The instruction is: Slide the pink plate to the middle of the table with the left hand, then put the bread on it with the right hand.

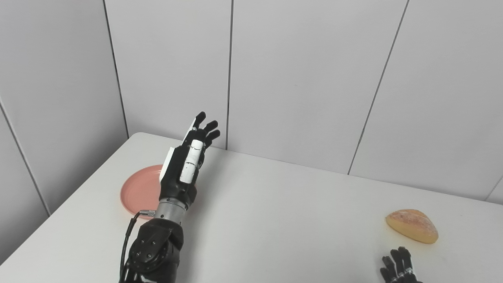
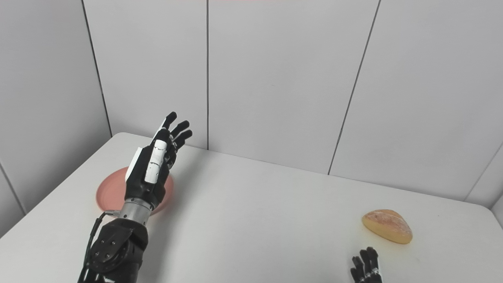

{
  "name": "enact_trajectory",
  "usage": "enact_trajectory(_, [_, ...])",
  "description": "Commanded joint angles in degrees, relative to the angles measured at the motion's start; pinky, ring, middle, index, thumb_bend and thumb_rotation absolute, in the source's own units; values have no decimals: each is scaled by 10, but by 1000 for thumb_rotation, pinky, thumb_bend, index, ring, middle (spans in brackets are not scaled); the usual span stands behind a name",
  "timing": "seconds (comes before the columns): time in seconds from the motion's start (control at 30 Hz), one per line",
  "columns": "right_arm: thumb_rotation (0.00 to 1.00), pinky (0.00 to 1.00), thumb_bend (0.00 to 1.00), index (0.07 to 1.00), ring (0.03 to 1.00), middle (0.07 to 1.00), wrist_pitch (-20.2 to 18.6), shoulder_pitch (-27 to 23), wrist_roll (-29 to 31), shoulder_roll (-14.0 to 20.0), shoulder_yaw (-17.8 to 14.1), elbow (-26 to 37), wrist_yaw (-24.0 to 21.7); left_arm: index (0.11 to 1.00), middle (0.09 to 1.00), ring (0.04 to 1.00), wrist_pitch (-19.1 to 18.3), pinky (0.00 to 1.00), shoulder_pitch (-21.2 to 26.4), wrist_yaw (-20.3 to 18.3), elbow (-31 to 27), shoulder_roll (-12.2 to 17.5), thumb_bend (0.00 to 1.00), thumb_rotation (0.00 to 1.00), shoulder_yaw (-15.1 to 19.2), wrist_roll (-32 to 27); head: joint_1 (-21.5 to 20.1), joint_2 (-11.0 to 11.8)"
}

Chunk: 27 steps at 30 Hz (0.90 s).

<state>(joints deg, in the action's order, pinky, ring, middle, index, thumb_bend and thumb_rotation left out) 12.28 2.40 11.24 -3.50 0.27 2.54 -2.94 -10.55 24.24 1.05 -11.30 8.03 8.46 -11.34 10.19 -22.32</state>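
Note:
The pink plate (image 1: 137, 190) lies flat near the table's left edge, partly hidden behind my left hand (image 1: 188, 161). That hand is raised above the plate's right side, edge-on, fingers straight and apart, holding nothing. The bread (image 1: 412, 225), a golden oval roll, rests on the table at the far right. My right hand (image 1: 397, 267) shows only its fingertips at the bottom edge, just in front of the bread and apart from it, fingers spread.
The white table (image 1: 275, 220) meets grey wall panels (image 1: 298, 78) at its back edge. Its left edge runs close past the plate.

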Motion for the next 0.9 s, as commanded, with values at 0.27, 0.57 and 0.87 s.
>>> enact_trajectory(0.27, [1000,1000,814,972,960,970,-10,9,-5,30,-21,-22,0,883,848,868,34,931,57,-29,63,83,994,816,40,-10,13,-3])
enact_trajectory(0.57, [1000,1000,825,982,969,973,-13,13,1,39,-24,-20,-5,901,844,809,96,843,91,-46,177,138,958,797,72,-11,26,0])
enact_trajectory(0.87, [1000,1000,839,979,953,953,-15,11,7,46,-30,-21,-1,922,852,820,208,788,131,-73,360,172,991,773,101,-34,40,-4])
